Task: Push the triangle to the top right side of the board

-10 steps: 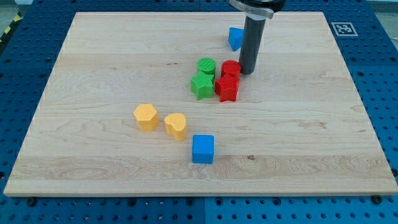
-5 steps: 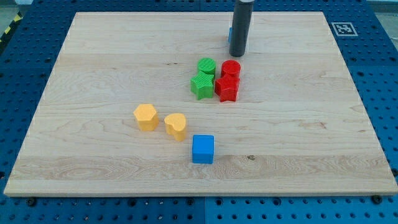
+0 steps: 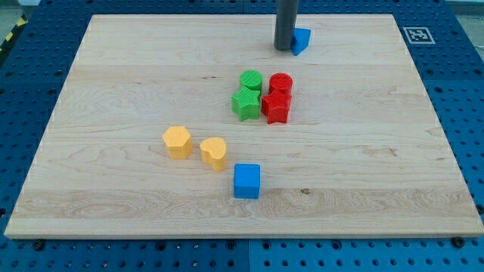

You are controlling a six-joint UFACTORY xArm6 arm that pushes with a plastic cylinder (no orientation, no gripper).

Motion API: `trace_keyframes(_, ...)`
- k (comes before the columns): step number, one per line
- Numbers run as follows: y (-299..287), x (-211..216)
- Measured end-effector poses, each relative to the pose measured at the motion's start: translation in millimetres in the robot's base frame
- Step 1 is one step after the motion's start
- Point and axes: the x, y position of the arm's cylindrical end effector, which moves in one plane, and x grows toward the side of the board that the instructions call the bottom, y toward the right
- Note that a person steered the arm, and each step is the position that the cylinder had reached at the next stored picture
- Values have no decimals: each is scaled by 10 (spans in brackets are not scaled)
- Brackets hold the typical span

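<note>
The blue triangle block [image 3: 302,40] lies near the view's top edge of the wooden board [image 3: 121,83], right of the middle. My tip [image 3: 284,49] stands on the board touching the triangle's left side. The dark rod rises straight up out of the view's top.
A green cylinder [image 3: 251,80] and a green star block [image 3: 245,103] sit beside a red cylinder [image 3: 280,83] and a red star block [image 3: 275,108] mid-board. Two yellow blocks [image 3: 178,141] [image 3: 214,153] lie lower left and a blue cube [image 3: 246,180] lower middle. A marker tag [image 3: 417,35] sits at the top right corner.
My tip moved up from beside the red cylinder to the triangle's left side. The blue triangle has slid right and slightly up.
</note>
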Motion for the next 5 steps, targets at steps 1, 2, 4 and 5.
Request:
trace_keyframes(1, 459, -14)
trace_keyframes(2, 914, -13)
trace_keyframes(4, 1187, -23)
trace_keyframes(5, 1200, -77)
